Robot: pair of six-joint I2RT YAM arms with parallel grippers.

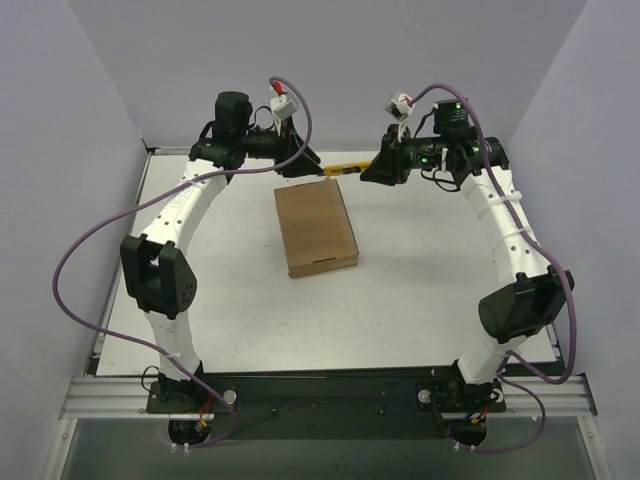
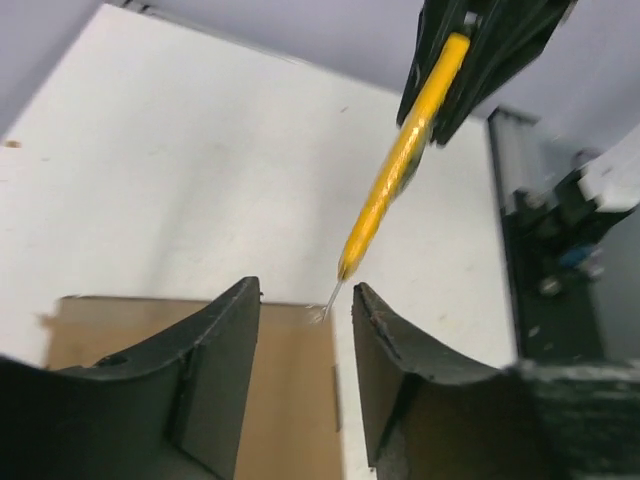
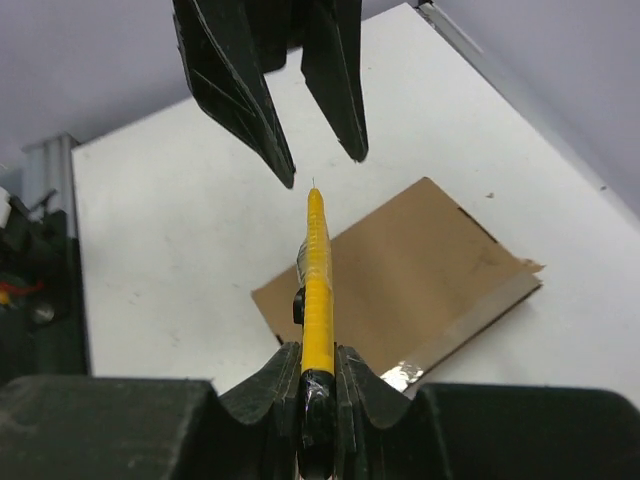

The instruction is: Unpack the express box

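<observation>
The express box [image 1: 316,228] is a flat brown cardboard mailer lying closed on the white table; it also shows in the left wrist view [image 2: 280,380] and the right wrist view [image 3: 410,270]. My right gripper [image 3: 318,362] is shut on a yellow utility knife [image 3: 317,270], blade pointing left toward my left gripper, above the box's far edge. The knife shows in the top view [image 1: 345,167] and the left wrist view [image 2: 400,160]. My left gripper [image 2: 306,292] is open and empty, its fingers [image 3: 240,80] facing the blade tip.
The white table [image 1: 420,300] ends at a metal rail [image 1: 330,395] in front. Purple-grey walls stand on the left, back and right. Purple cables loop beside both arms.
</observation>
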